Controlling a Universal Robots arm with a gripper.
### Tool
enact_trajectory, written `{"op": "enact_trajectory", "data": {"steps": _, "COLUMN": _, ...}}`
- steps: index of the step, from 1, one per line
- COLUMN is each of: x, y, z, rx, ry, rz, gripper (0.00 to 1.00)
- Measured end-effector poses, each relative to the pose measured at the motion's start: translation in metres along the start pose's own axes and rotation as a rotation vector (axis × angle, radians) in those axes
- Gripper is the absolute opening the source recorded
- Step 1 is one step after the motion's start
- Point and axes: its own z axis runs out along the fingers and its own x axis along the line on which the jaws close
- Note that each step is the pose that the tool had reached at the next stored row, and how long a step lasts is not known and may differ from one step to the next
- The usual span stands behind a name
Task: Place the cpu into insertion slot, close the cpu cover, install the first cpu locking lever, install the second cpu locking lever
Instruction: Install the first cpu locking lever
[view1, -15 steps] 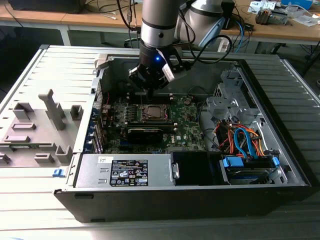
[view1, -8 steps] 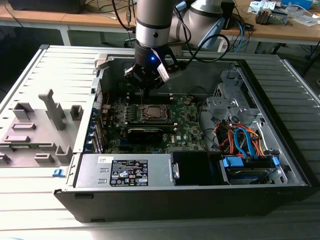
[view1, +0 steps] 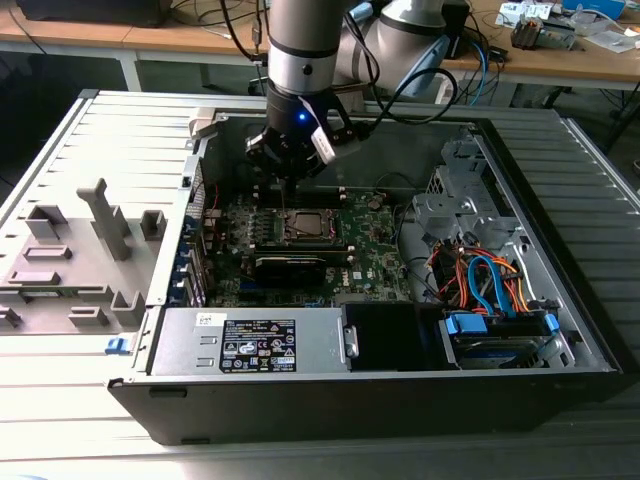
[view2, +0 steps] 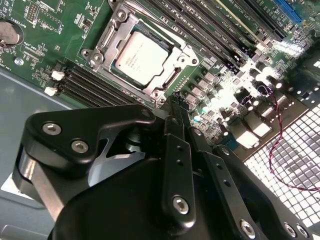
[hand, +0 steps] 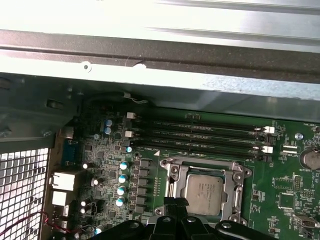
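Cpu (view2: 141, 56) sits seated in the slot (view2: 172, 78), its matte silver lid showing through the cut-out of the cover (view2: 186, 52), which lies flat over it as a thin grey stamped frame. Your gripper (view2: 172, 107) hangs just beside the socket's edge with its black fingers drawn together on nothing, narrow enough, I judge, to work at the thin wire levers.

Print sits on the power supply label (view1: 258, 347) at six o'clock and on the cpu (view2: 142, 56), but none is legible.
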Motion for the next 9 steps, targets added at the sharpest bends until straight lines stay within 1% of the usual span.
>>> {"op": "enact_trajectory", "data": {"steps": 1, "x": 0.0010, "y": 0.0001, "z": -0.0002, "rx": -0.0025, "ry": -0.0003, "rz": 0.000, "gripper": 0.11}}
{"op": "enact_trajectory", "data": {"steps": 2, "x": 0.0022, "y": 0.0002, "z": -0.0012, "rx": -0.0036, "ry": -0.0004, "rz": 0.000, "gripper": 0.11}}
{"op": "enact_trajectory", "data": {"steps": 9, "x": 0.0030, "y": 0.0004, "z": -0.0020, "rx": -0.0055, "ry": -0.0006, "rz": 0.000, "gripper": 0.11}}
